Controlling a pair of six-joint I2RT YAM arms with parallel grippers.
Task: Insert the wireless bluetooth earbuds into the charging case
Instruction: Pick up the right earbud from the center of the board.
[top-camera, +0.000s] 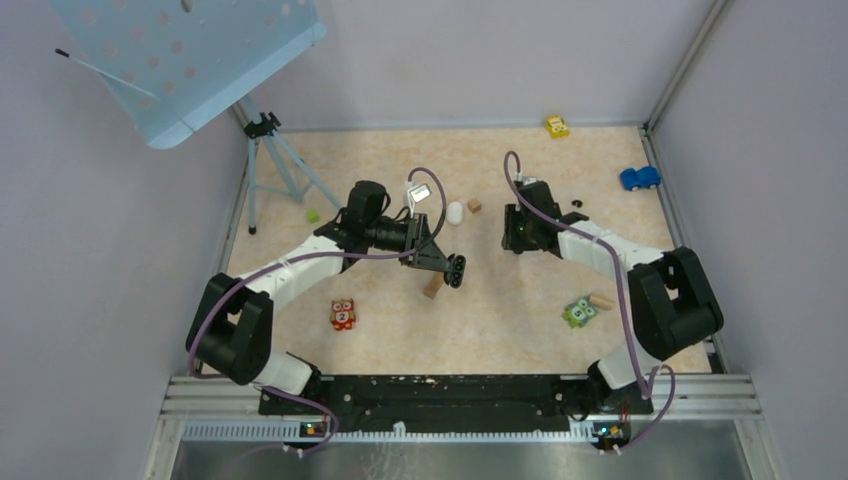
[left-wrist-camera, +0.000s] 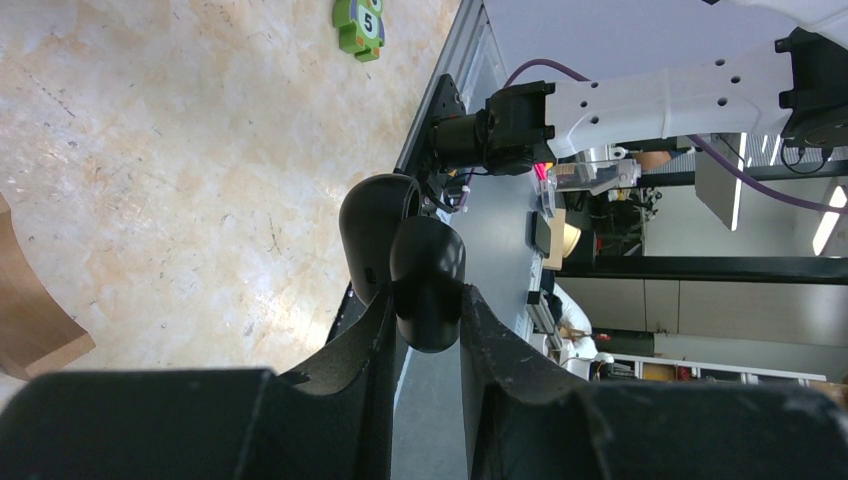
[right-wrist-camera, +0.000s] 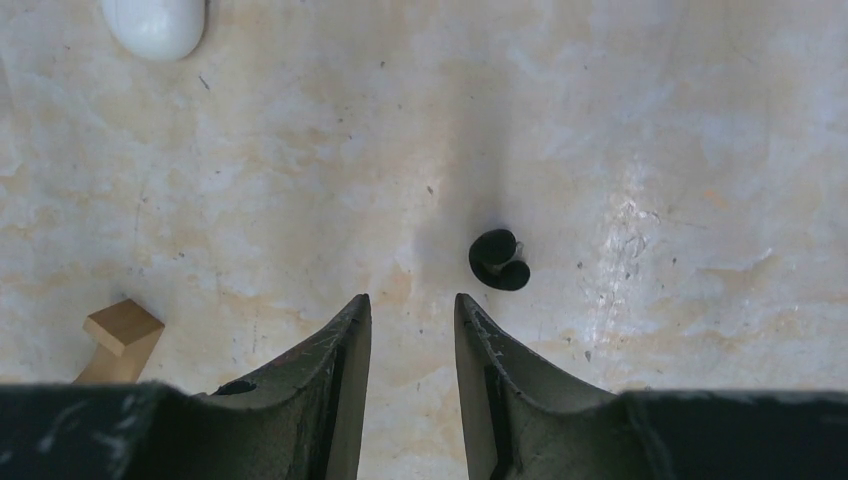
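My left gripper (top-camera: 450, 265) is shut on the black charging case (top-camera: 456, 270) and holds it above the table near the middle. In the left wrist view the case (left-wrist-camera: 427, 272) sits clamped between the fingertips (left-wrist-camera: 372, 330). My right gripper (top-camera: 512, 238) is open and empty, low over the table. In the right wrist view a black earbud (right-wrist-camera: 498, 260) lies on the table just past my right gripper (right-wrist-camera: 412, 300), slightly to its right and apart from it. That earbud is hidden in the top view. No white earbud can be made out.
A white rounded object (top-camera: 455, 212) and a small wooden block (top-camera: 474, 205) lie between the arms at the back. Another block (top-camera: 433, 286) lies below the case. Owl blocks (top-camera: 342, 314) (top-camera: 579, 311), toy cars (top-camera: 639, 178) (top-camera: 557, 126), a tripod (top-camera: 270, 150) and a small black piece (top-camera: 577, 204) stand around.
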